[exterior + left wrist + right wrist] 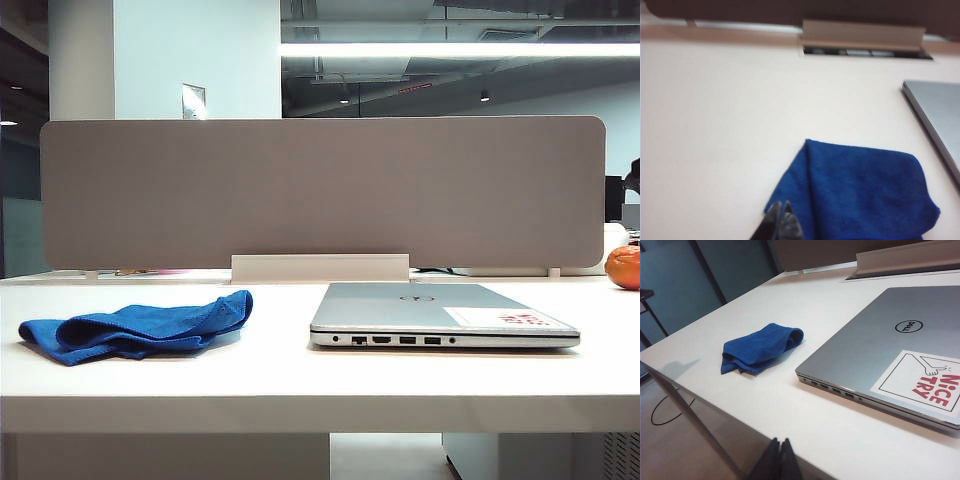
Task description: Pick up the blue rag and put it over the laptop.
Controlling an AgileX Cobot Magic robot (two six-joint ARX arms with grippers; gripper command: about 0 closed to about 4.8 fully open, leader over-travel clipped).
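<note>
Judging from where things lie, you have everything left to do: the blue rag [140,324] sits crumpled on the bench [300,375] beside the closed laptop [440,315], untouched, with the left end effector [781,222] pressed together in front of the rag and the right end effector [777,460] pressed together, hanging off the bench edge nearest the laptop.

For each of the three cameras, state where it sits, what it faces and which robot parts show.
Exterior view: low at the table's front edge, facing the grey divider panel; no robot parts.
Left wrist view: in front of the crumpled royal-blue microfibre rag, looking forward and down; shut left gripper.
Right wrist view: off the table's near corner, facing the closed silver-grey laptop; shut right gripper.
All share rag and laptop.
</note>
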